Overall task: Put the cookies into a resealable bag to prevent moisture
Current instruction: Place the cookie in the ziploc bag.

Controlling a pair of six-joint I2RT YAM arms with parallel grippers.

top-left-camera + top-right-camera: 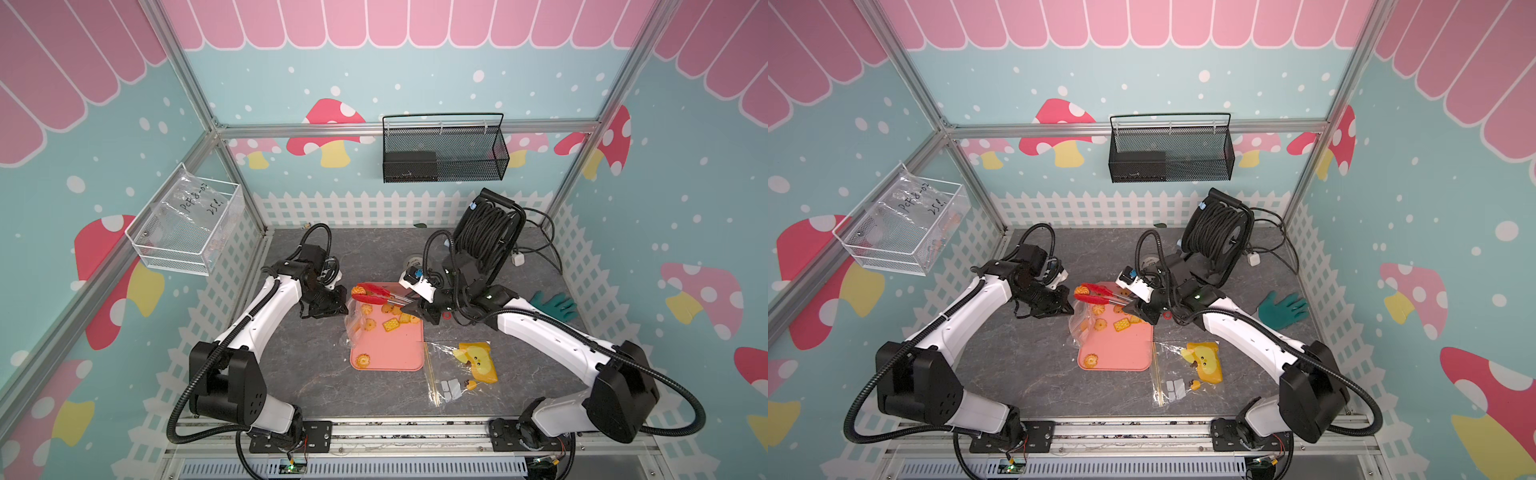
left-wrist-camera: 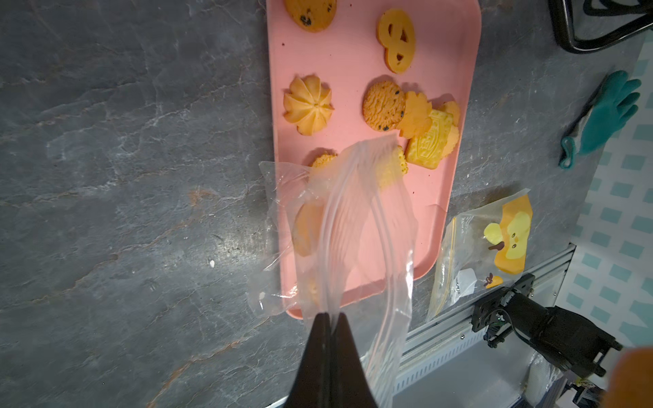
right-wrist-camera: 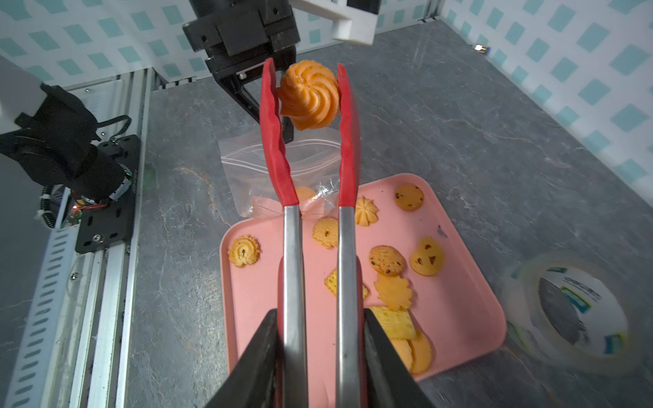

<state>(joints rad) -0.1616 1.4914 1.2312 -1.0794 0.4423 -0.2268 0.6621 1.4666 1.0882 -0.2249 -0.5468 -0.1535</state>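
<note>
Several cookies lie on a pink tray. My right gripper is shut on the steel arms of red-tipped tongs. The tong tips pinch one swirled cookie in the air above the mouth of the resealable bag. My left gripper is shut on the top edge of this clear bag and lifts it over the tray's left edge. A cookie shows through the plastic inside the bag. In a top view the tongs reach left toward the left gripper.
A larger clear bag with a yellow face-marked item lies right of the tray. A teal glove, a black cable reel and a tape roll sit at the back right. Wire baskets hang on the walls.
</note>
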